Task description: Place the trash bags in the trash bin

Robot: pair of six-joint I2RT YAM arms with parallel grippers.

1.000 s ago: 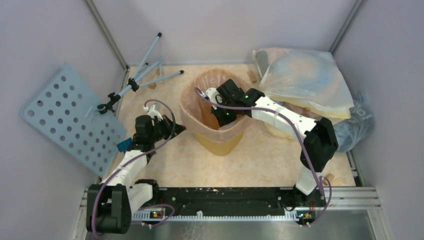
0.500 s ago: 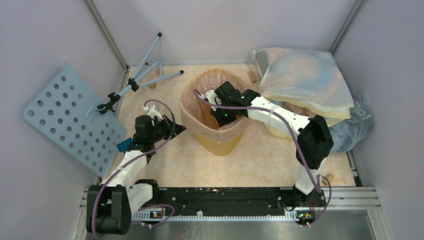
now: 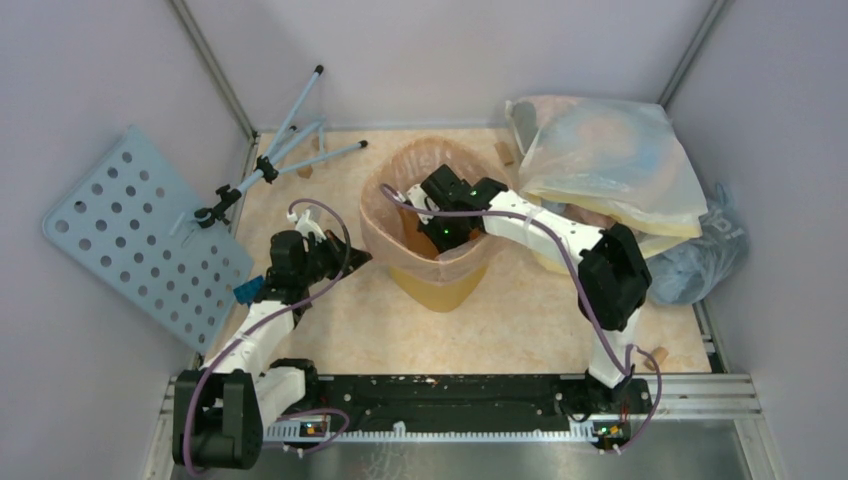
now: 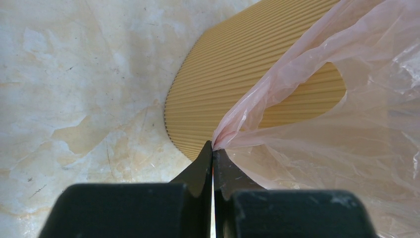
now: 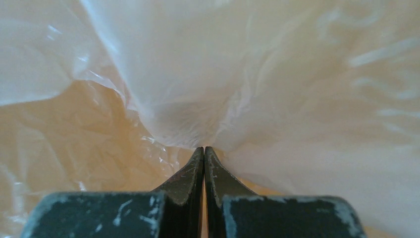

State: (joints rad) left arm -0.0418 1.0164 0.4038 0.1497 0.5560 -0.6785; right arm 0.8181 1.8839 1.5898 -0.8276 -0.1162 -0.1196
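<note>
The yellow-orange trash bin [image 3: 445,285] stands mid-floor, and the pale pink trash bag [image 3: 385,225] lines its mouth and is folded over the rim. My left gripper [image 3: 356,259] is left of the bin, shut on a bunched edge of the bag. In the left wrist view that pinch [image 4: 213,146] sits in front of the bin's ribbed wall [image 4: 223,84], with pink film [image 4: 346,124] stretching off to the right. My right gripper [image 3: 437,236] reaches down inside the bin. Its jaws are shut, with the tips [image 5: 204,148] pressed into the bag's film [image 5: 198,74].
A large whitish-yellow sack [image 3: 610,160] lies at the back right, with a grey-blue plastic bag [image 3: 705,255] beside it. A pale blue perforated board [image 3: 140,235] leans at the left. A tripod [image 3: 290,150] with its legs spread lies at the back left.
The right arm's elbow has swung left and its gripper has shifted a little left inside the bin. The left arm has held still with its pinch on the bag.
</note>
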